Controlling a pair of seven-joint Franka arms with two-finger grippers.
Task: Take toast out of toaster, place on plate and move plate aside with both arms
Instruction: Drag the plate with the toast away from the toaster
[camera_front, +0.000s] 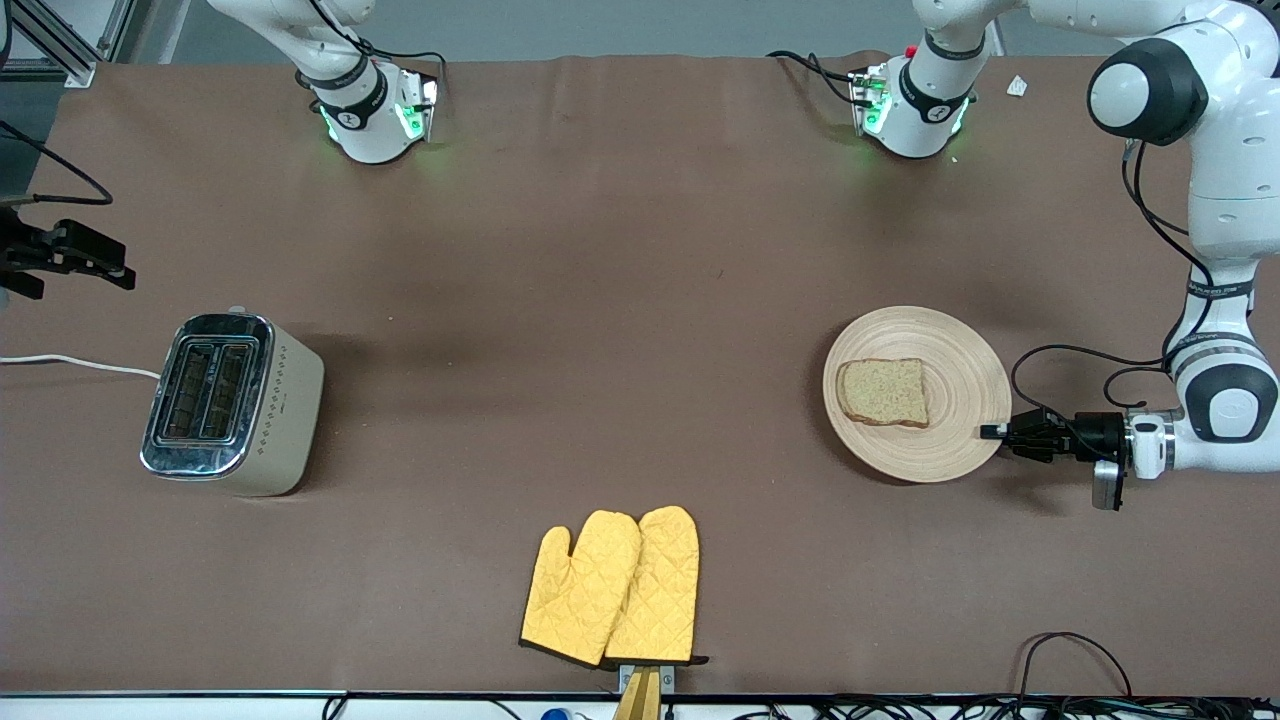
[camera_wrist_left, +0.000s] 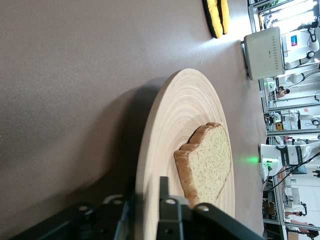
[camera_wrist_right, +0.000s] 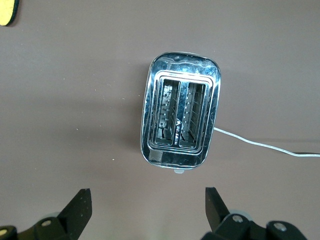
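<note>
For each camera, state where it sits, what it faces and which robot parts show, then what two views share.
Front view: high across the table, facing both arm bases; left gripper at the plate rim.
Left wrist view: low beside the plate, along it past the toast; its own fingers straddle the rim.
Right wrist view: straight down on the toaster; right gripper open.
Shared: the toaster appears in front and right wrist views.

Table cloth (camera_front: 600, 300): plain dark brown. Plate (camera_front: 960, 420): light tan wood, concentric ring grain. Toast (camera_front: 884, 392): pale brown, dark speckles, darker brown crust. Toaster (camera_front: 235, 403): beige body with a row of small diamond marks, mirror chrome top, 2 dark slots, white cord (camera_front: 70, 364). 2 oven mitts (camera_front: 612, 587): yellow, quilted diamond stitching, black edging. Arms white with black bands, green lights at bases; grippers black.
</note>
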